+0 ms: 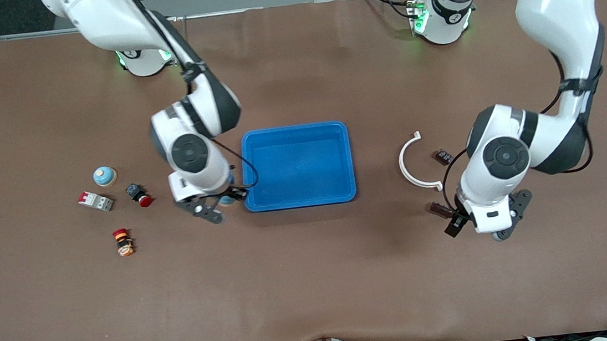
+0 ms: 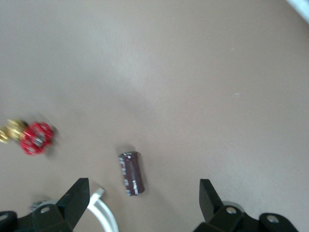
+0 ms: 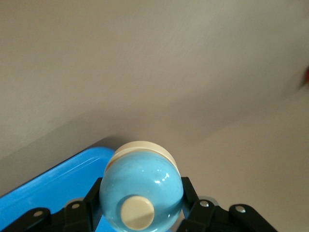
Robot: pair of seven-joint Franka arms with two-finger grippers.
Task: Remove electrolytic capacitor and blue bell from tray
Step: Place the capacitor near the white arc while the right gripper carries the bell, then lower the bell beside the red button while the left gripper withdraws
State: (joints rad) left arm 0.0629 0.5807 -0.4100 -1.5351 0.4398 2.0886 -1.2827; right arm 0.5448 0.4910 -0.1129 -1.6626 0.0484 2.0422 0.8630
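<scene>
My left gripper (image 2: 140,195) hangs well above the bench (image 1: 314,281) toward the left arm's end, jaws spread wide and empty. The electrolytic capacitor (image 2: 131,173) lies flat on the bench well below the spread fingers (image 2: 72,198), touching neither. So that one looks done: out of the tray (image 1: 295,132) and well apart from it.

My right gripper (image 3: 140,208) is clamped on the blue bell (image 3: 141,192), jaws closed on its sides, cream button facing the wrist camera. It's just past the tray rim on the right arm's side, up off the bench. I'd call the bell out of the tray but not yet set down; that's what's left.

The tray itself looks empty in the front view.

View differences: the front view hides the bell almost fully under the right wrist, only a sliver of blue shows; the right wrist view shows the grip clearly, plus the tray corner beside it. The left wrist view shows the capacitor free of the jaws, and a blurred red-and-gold part (image 2: 29,137) and a bit of white ring (image 2: 106,215) near it. Only the front view shows a second blue bell (image 1: 104,176), a breaker (image 1: 96,201) and red pushbuttons (image 1: 139,195) toward the right arm's end.
</scene>
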